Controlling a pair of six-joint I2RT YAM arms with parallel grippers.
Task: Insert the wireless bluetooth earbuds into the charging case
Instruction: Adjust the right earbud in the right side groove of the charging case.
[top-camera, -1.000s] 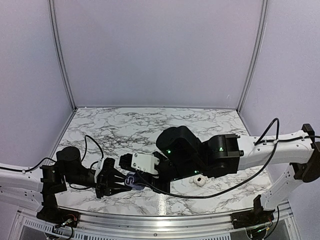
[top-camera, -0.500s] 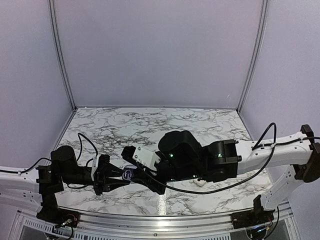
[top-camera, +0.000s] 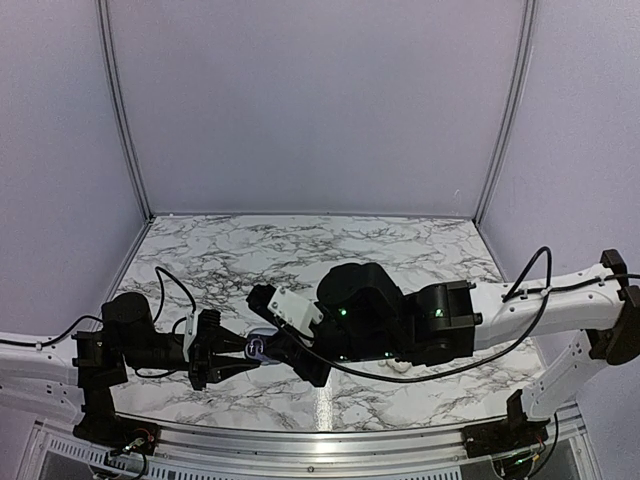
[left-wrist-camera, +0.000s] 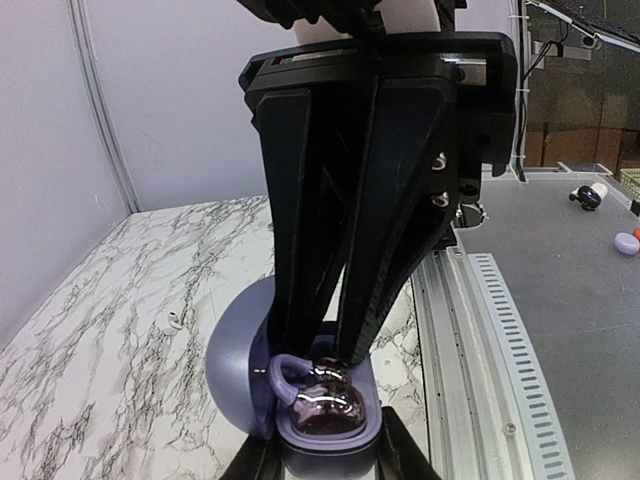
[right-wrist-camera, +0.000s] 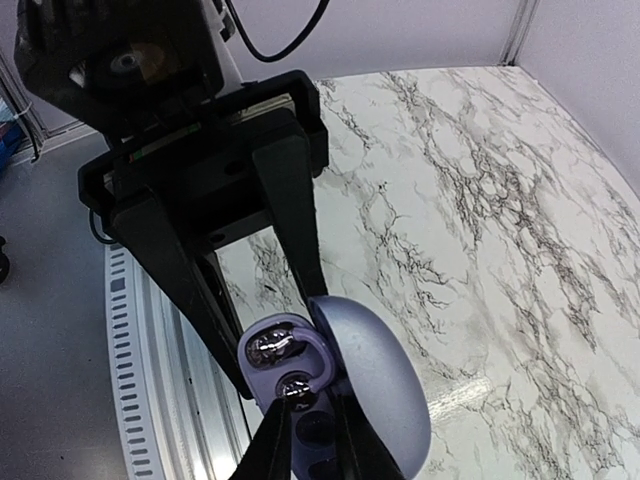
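Charging case (left-wrist-camera: 238, 350) open, gripped in left end effector (top-camera: 248, 350).

One white, grey-veined marble table (top-camera: 300, 250). Two white-and-black robot arms, the left arm (top-camera: 40, 365) and the right arm (top-camera: 545, 300). Each carries one black two-finger gripper, the left gripper (top-camera: 243, 353) and the right gripper (left-wrist-camera: 330, 348), making two. One pale lavender oval plastic charging case (left-wrist-camera: 238, 345), with two dark wells inside. One tiny whitish plastic earbud (top-camera: 392, 366) shows near the table's near edge. Whether a second sits in the case cannot be told.
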